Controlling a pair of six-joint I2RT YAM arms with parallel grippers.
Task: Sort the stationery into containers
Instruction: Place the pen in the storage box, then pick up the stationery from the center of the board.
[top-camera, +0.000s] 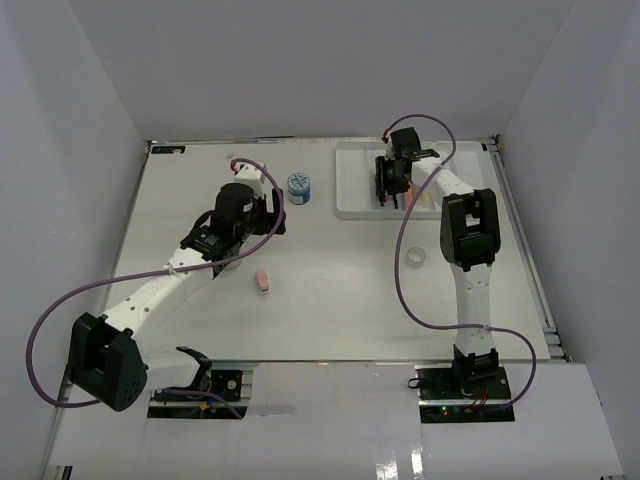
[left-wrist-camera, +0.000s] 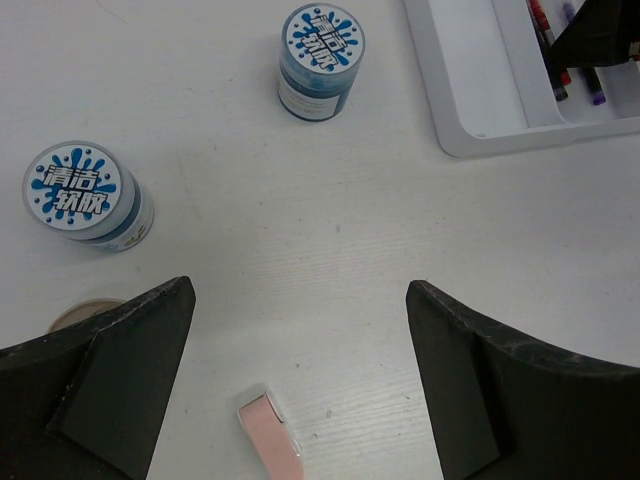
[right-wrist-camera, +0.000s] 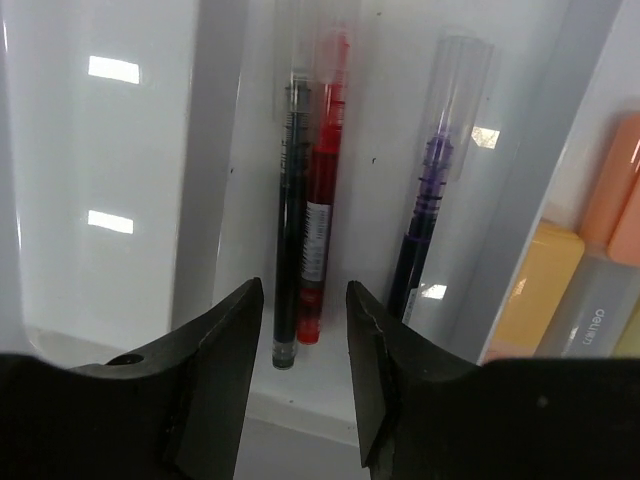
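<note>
Over the tray's (right-wrist-camera: 210, 150) pens, right gripper (right-wrist-camera: 304, 300) stood slightly parted; left gripper (left-wrist-camera: 300, 300) spread wide above open table (left-wrist-camera: 300, 200).

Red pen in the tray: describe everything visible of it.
The red pen is a slim, see-through plastic stick filled with red ink, with a white printed label around its middle. It lies flat and lengthwise in a long compartment of the white tray, its side against the black pen. The right pincer hangs parted over its near end, not gripping it.
</note>
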